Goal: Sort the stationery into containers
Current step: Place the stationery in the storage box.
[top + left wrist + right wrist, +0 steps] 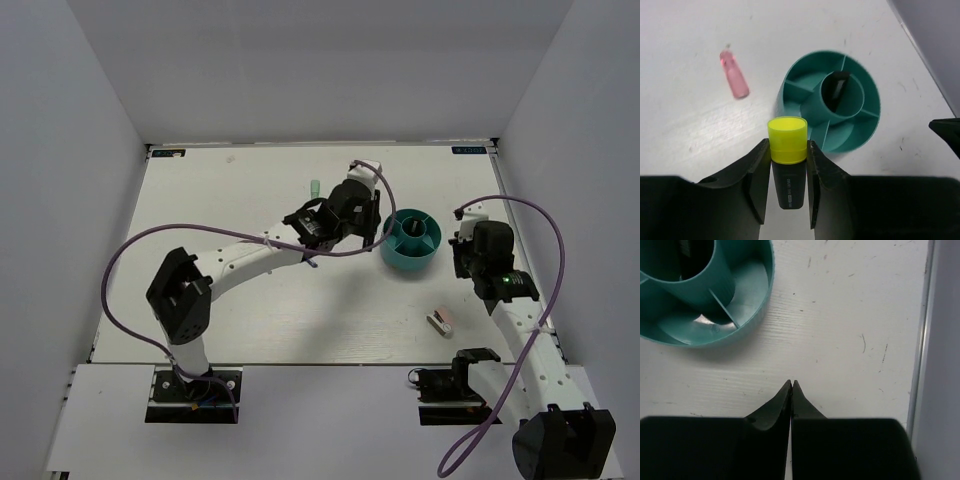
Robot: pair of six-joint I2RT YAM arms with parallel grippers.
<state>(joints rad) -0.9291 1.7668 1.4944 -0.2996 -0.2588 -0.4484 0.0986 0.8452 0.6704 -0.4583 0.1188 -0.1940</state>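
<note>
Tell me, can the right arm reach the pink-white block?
Probably yes: the pink-white block lies uncovered on the table, close by, and the right gripper is shut and empty; it would need to pull back.

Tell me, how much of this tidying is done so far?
Early days. One dark item already stands in the teal organiser's centre tube. The left hand grips a yellow-capped highlighter close to the organiser. Left on the table: a pink marker, a mint green marker and a pink-white block. The right hand is shut and empty.
</note>
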